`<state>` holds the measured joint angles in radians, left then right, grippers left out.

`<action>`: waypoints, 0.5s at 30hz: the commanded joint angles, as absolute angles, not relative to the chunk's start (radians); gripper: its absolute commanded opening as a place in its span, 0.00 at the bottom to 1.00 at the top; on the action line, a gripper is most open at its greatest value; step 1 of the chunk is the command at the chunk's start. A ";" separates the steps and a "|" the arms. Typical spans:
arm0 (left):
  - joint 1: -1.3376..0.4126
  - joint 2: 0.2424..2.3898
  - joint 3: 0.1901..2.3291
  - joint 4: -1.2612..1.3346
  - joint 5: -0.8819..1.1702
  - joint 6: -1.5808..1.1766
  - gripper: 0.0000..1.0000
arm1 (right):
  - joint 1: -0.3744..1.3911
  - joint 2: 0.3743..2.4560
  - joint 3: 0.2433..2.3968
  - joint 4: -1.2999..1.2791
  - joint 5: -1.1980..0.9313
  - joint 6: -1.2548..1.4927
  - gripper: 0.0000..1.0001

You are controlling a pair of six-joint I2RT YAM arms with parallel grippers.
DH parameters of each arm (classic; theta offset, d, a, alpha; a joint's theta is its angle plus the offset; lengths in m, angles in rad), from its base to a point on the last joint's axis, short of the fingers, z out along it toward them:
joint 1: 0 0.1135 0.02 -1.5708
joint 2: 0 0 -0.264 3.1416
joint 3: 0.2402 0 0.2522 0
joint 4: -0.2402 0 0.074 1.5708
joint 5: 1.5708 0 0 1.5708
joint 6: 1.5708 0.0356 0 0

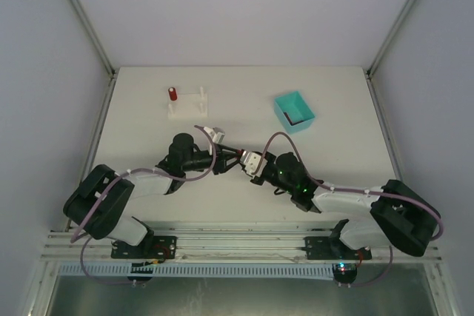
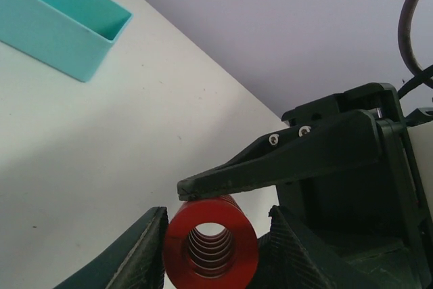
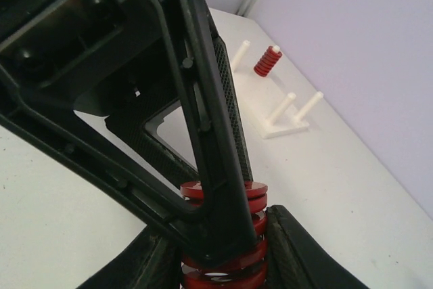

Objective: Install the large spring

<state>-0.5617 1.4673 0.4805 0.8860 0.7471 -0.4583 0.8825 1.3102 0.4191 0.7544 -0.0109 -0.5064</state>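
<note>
Lab robot cell: white walls (image 1: 222, 12), aluminium frame (image 1: 83, 16).

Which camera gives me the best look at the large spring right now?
Left wrist: the large spring faces it end-on, bore and coils clear. Right wrist shows only some side coils, the rest blocked. In the top external view it cannot be made out.

Large red spring (image 2: 211, 245) — thick coils, hollow bore visible — clamped in right pincer (image 3: 223, 252)
</note>
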 commanded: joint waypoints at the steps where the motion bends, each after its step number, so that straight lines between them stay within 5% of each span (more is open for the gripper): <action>1: -0.569 1.480 0.524 0.911 0.793 -0.469 0.45 | 0.894 1.315 0.434 0.837 0.028 -0.527 0.11; 5: -0.572 1.486 0.528 0.910 0.799 -0.470 0.41 | 0.894 1.317 0.434 0.838 0.030 -0.529 0.11; 10: -0.574 1.486 0.529 0.911 0.808 -0.468 0.21 | 0.896 1.325 0.438 0.830 0.019 -0.526 0.12; 15: -0.574 1.474 0.525 0.910 0.800 -0.462 0.02 | 0.898 1.328 0.454 0.787 0.012 -0.500 0.30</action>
<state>-0.5621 1.4818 0.4942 0.8814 0.7444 -0.4709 0.8879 1.3220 0.4198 0.7715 0.0151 -0.5224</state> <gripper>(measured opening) 0.302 0.332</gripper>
